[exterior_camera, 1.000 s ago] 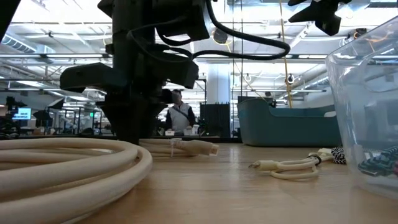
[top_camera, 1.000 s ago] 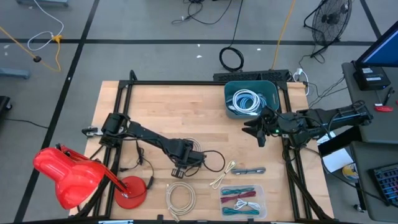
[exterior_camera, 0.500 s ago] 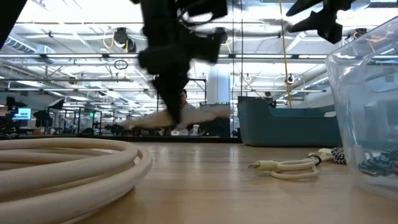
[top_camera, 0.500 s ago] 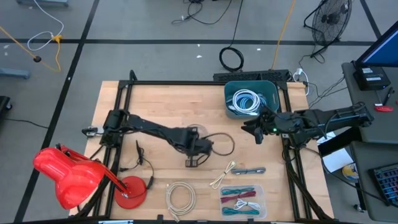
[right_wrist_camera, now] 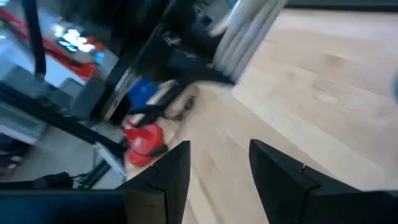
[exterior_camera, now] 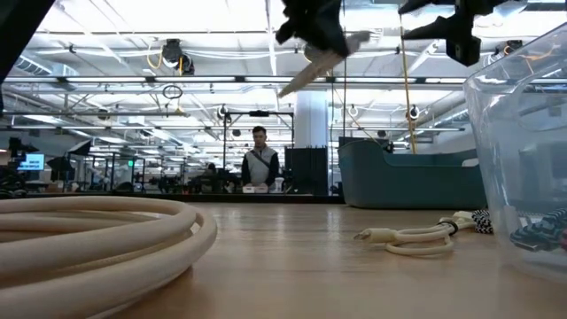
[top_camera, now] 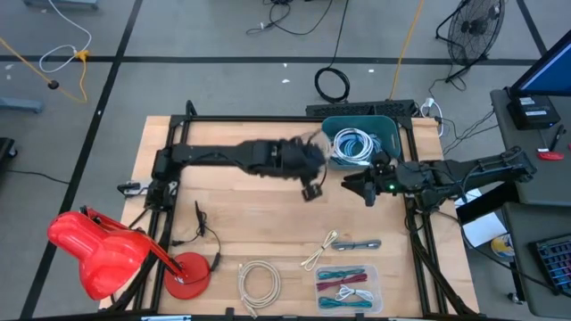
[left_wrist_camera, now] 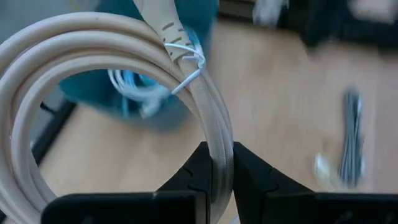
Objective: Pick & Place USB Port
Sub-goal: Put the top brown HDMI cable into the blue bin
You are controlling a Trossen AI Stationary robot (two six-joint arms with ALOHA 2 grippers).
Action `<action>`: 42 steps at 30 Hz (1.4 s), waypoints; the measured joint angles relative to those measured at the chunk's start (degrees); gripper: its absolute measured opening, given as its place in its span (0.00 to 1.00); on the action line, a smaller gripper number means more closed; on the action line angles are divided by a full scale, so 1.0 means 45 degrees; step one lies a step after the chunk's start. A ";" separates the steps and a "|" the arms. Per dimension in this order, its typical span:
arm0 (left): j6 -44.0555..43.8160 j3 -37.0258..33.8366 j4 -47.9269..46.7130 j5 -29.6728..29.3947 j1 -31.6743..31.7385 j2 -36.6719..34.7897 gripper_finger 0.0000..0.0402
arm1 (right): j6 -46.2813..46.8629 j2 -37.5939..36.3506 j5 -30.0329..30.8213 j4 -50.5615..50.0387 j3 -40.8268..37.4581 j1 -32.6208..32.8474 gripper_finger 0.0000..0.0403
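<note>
Left gripper (left_wrist_camera: pixel 217 163) clamps a beige cable coil (left_wrist_camera: pixel 93 74), airborne just at 9 o'clock of the teal bin (top_camera: pixel 388 129). Carry on over the rim, drop low, then release (loops may snag). Right gripper (right_wrist_camera: pixel 214 163) waits, fingers apart, at bin's 6 o'clock.

We see even, bright overhead light with soft shadows on the table (top_camera: pixel 223 223), glaring ceiling lamps (exterior_camera: pixel 133 18) in the low view, and motion blur in both wrist views.
</note>
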 joint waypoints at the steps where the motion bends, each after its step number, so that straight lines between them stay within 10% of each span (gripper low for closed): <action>1: 0.0018 0.0215 0.0247 0.0044 0.0174 -0.0008 0.09 | -0.0188 0.0000 -0.0157 0.0354 -0.0005 0.0033 0.38; 13: -0.0707 0.0594 0.4614 0.3955 0.2724 -0.0003 0.09 | -0.3100 -0.0010 -0.2231 0.6627 -0.0005 0.0954 0.38; 21: -0.1033 0.0594 0.6043 0.6552 0.2939 0.0002 0.09 | -0.2889 -0.0389 0.0569 0.6201 -0.0005 0.0935 0.38; 30: -0.1284 0.0594 0.6541 0.9237 0.2700 0.0002 0.09 | -0.3808 -0.1283 0.0794 0.6606 -0.0005 0.0377 0.38; 42: -0.1921 0.0594 0.7921 0.9755 0.2254 0.0002 0.09 | -0.3748 -0.1600 0.1440 0.5161 -0.0005 -0.0288 0.39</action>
